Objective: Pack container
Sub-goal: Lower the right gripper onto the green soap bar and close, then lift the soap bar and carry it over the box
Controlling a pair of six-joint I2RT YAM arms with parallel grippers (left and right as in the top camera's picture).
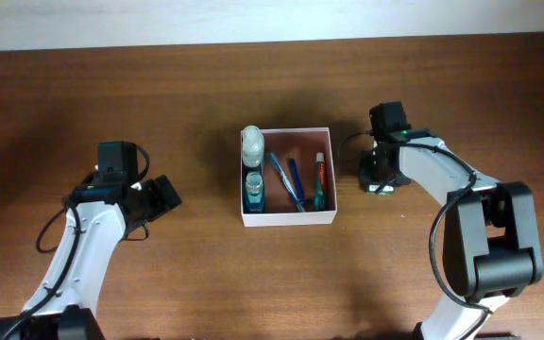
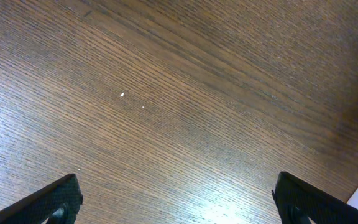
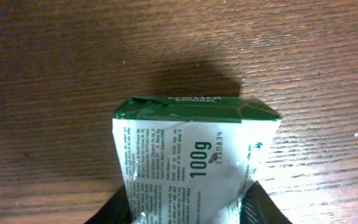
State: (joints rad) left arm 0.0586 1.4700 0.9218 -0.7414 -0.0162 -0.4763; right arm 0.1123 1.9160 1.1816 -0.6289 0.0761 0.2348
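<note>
A green-and-white packet (image 3: 188,162) fills the lower middle of the frame, lying on a brown wood table (image 3: 55,74). Its upper edge is a dark green band with small lettering, and "100g" is printed sideways on the white part below. The right gripper (image 3: 191,210) is at the bottom edge, its black fingers (image 3: 120,211) touching the packet's left and right sides. A dark shadow (image 3: 194,78) lies just above the packet.

This looks like a robot test bench in a lab. A white-and-black left arm (image 1: 83,246) and right arm (image 1: 442,175) work over a bare dark wooden table (image 1: 206,113). Between the left gripper (image 1: 168,195) and the right gripper (image 1: 380,186) sits a white container (image 1: 288,218) of toiletries. The right gripper clasps a green-and-white packet (image 3: 191,168).
</note>
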